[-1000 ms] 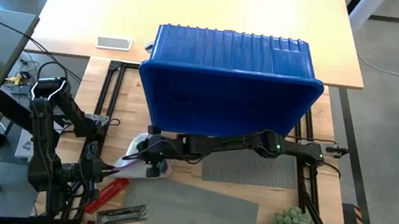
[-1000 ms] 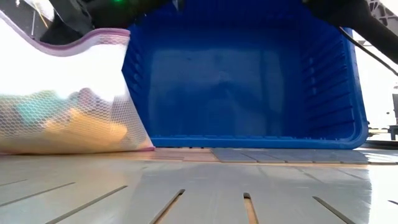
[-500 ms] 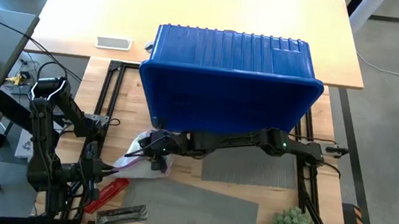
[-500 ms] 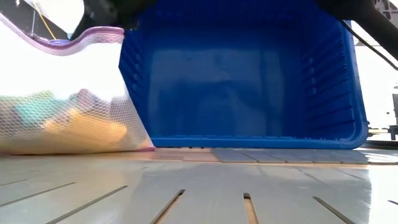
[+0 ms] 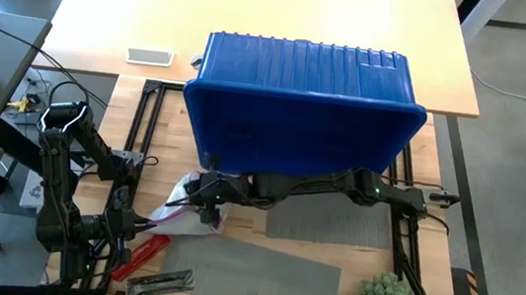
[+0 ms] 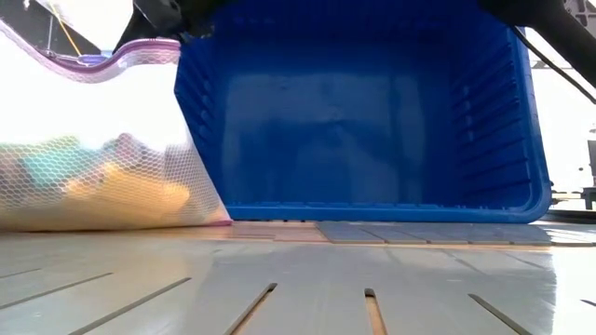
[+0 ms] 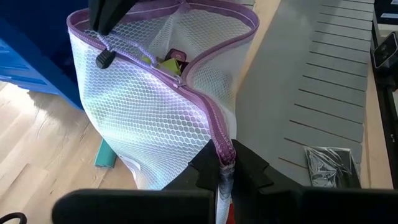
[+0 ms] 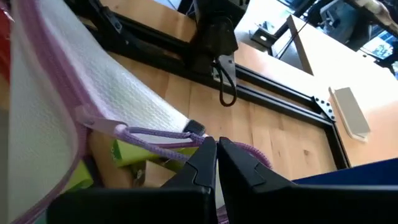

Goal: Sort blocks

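White mesh with a purple zipper edge makes the bag (image 7: 155,118) that holds the blocks (image 7: 168,60), and both grippers hold this bag. The left gripper (image 7: 225,171) is closed on the zipper end of the bag, near the front-left part of the table (image 5: 262,68). The right gripper (image 8: 216,152) is closed on the purple rim at the other side of the mouth, just in front of the blue bin (image 5: 303,102).

The risk is that the 2 grippers pull the mesh in different directions. The thin rim can then slip out of one pinch, and the bag will fall shut or tip. If it tips, the blocks may spill on the wood and on the grey mat (image 5: 248,275), not in the bin. A hard pull may also tear the mesh.

The blocks lie at the bottom of the bag, below both grippers and between them. Some lime ones show just under the right gripper's fingertips. 1 teal block (image 7: 104,154) lies outside, beside the bag.
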